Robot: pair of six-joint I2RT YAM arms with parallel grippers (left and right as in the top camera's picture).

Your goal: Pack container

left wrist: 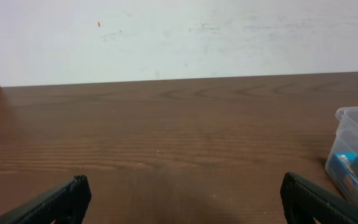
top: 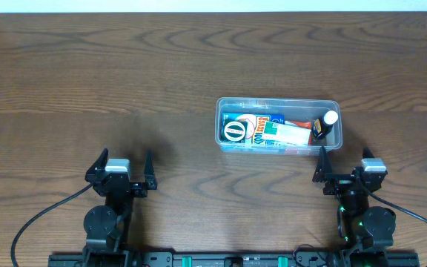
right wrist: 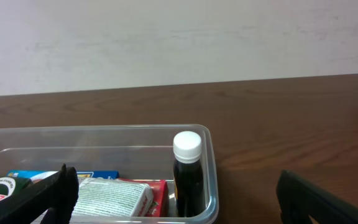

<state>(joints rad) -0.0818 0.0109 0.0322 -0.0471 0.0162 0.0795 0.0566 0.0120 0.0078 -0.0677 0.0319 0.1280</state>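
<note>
The clear plastic container (top: 277, 104) stands right of centre on the wooden table. It holds a dark bottle with a white cap (top: 327, 124) upright at its right end, a white-and-red box (top: 288, 134), a blue box (top: 274, 118) and a round black-and-white pack (top: 236, 131). In the right wrist view the container (right wrist: 211, 155) is close ahead with the bottle (right wrist: 188, 174) and the boxes (right wrist: 114, 199). My right gripper (top: 342, 176) is open and empty just in front of the container's right end. My left gripper (top: 120, 172) is open and empty at the front left; its view shows the container's corner (left wrist: 352, 115).
A pale wall (left wrist: 179, 37) runs behind the table's far edge. Black cables (top: 35, 219) loop from both arm bases at the front edge.
</note>
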